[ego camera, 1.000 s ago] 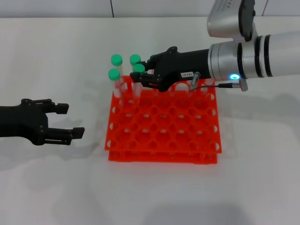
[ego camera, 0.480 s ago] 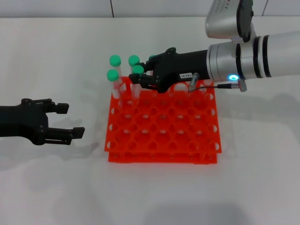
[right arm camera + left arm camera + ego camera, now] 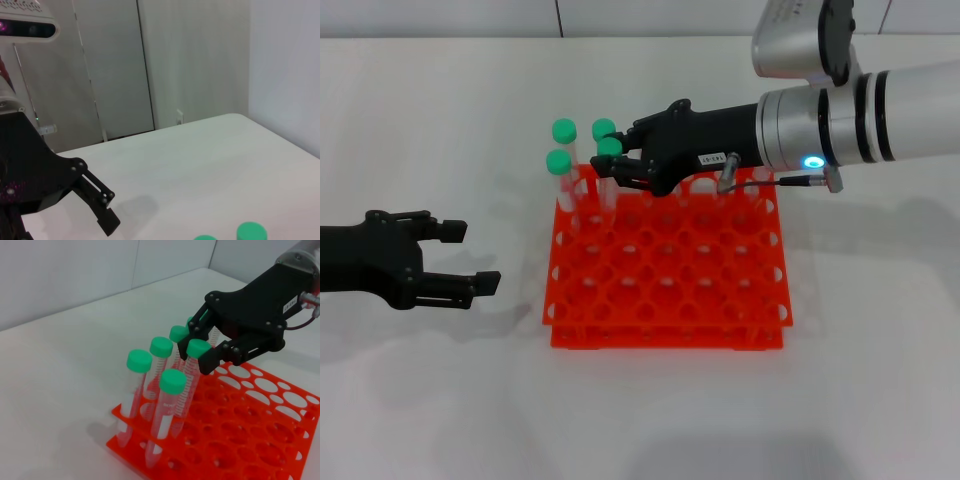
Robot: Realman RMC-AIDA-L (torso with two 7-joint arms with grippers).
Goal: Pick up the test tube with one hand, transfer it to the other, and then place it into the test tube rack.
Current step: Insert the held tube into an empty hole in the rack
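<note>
Orange-red rack (image 3: 668, 265) sits at centre frame on the white table (image 3: 440, 120), with green-capped tubes standing in its upper-left corner. The labelled right gripper (image 3: 616, 166), reaching in from the upper right, clasps the test tube (image 3: 609, 160) there. At lower left, the left gripper (image 3: 460, 257) rests spread and empty.

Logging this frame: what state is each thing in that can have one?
Orange-red plastic test tube rack: flat on the table, most holes empty.
Green-capped clear plastic test tubes: capped, standing tilted in the rack's far-left holes.
Black labelled right gripper: at the tube caps over that corner, grip unclear.
Black unlabelled left gripper: open, empty, left of the rack.
Light on right wrist: lit blue.
</note>
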